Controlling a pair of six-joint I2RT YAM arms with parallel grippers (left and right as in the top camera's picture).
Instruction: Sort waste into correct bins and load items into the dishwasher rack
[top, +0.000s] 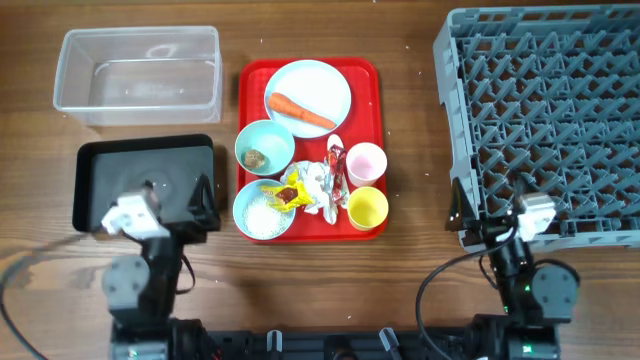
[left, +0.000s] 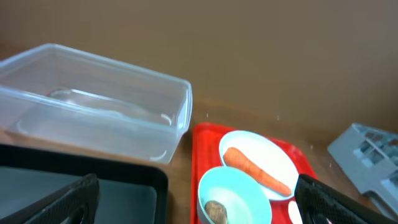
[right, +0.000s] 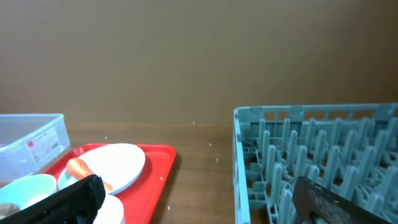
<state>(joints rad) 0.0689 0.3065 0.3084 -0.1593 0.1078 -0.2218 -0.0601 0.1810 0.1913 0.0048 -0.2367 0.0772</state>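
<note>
On the red tray lie a pale blue plate with an orange carrot, a bowl with a brown lump, a bowl of rice, crumpled wrappers and tissue, a white spoon, a pink cup and a yellow cup. The clear tub and black tray sit left. The grey rack is right. My left gripper is open over the black tray's near edge. My right gripper is open by the rack's front-left corner.
Both arm bases sit at the table's front edge, with cables trailing at the left and right. Bare wood lies between the red tray and the rack.
</note>
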